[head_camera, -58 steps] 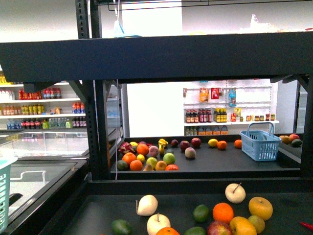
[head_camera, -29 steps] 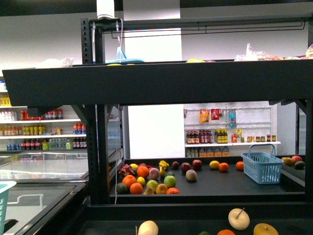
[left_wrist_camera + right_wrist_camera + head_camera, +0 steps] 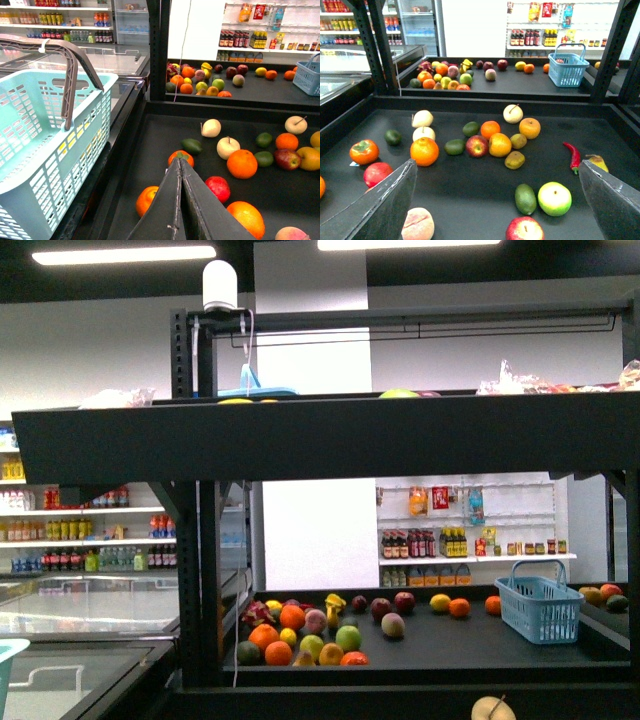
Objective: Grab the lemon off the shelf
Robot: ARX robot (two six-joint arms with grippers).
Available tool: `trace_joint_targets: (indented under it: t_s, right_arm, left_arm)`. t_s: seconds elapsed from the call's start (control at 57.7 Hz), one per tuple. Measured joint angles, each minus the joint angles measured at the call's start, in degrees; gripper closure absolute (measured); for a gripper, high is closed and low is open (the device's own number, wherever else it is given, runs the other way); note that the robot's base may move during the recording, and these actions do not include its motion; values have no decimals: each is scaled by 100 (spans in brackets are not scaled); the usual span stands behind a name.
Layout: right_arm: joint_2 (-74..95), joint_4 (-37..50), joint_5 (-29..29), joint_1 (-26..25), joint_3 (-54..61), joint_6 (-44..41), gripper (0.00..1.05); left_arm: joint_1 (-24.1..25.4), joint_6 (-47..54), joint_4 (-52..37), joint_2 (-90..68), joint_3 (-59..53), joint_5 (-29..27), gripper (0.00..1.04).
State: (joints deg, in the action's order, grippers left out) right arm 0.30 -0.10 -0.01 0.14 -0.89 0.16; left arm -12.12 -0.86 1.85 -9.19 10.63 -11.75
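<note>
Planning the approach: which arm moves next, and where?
Probably the right gripper: its jaws are wide open and the lemon lies ahead of it on the shelf, beside a red apple. Ease forward and down toward it. The left gripper is shut.

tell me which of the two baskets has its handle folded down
Neither: the teal basket beside the left arm has its grey handle raised above the rim. The blue basket on the far shelf has its handle standing upright.

The lemon (image 3: 500, 145), glossy yellow and oval, lay on its side near the middle of the shelf's (image 3: 470, 195) lower tier. The shelf was black metal, with flat dark tiers and perforated upright posts at its corners.
</note>
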Motion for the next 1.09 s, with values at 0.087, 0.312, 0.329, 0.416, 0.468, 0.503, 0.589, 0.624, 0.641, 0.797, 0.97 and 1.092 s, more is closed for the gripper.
trace_joint_targets:
  t_s: [0.087, 0.312, 0.329, 0.416, 0.468, 0.503, 0.589, 0.624, 0.641, 0.797, 0.97, 1.092]
  right_arm:
    - [0, 0, 0, 0, 0, 0, 7]
    - [0, 0, -2, 0, 0, 0, 7]
    - [0, 0, -2, 0, 0, 0, 7]
    - [0, 0, -2, -2, 0, 0, 7]
    - [0, 0, -2, -2, 0, 0, 7]
    - [0, 0, -2, -2, 0, 0, 7]
    - [0, 0, 0, -2, 0, 0, 7]
    - [0, 0, -2, 0, 0, 0, 7]
    - [0, 0, -2, 0, 0, 0, 7]
    - [0, 0, -2, 0, 0, 0, 7]
    - [0, 0, -2, -2, 0, 0, 7]
    - [0, 0, 0, -2, 0, 0, 7]
  left_arm:
    - [221, 2, -37, 129, -146, 223, 102]
    - [1167, 24, -68, 404, -452, 1156, 102]
    - [1169, 24, -77, 422, -472, 1158, 102]
    - [1178, 24, -87, 485, -555, 1156, 102]
    - [1180, 24, -103, 516, -597, 1156, 102]
    - [1180, 24, -109, 542, -632, 1156, 102]
    - [1180, 24, -114, 590, -688, 1158, 102]
    - [1180, 24, -114, 616, -719, 1156, 102]
    - [1180, 24, -116, 625, -728, 1156, 102]
    - [1182, 26, -151, 863, -986, 1156, 102]
    - [1182, 26, -153, 887, -986, 1163, 94]
    - [1182, 26, -153, 887, -986, 1165, 70]
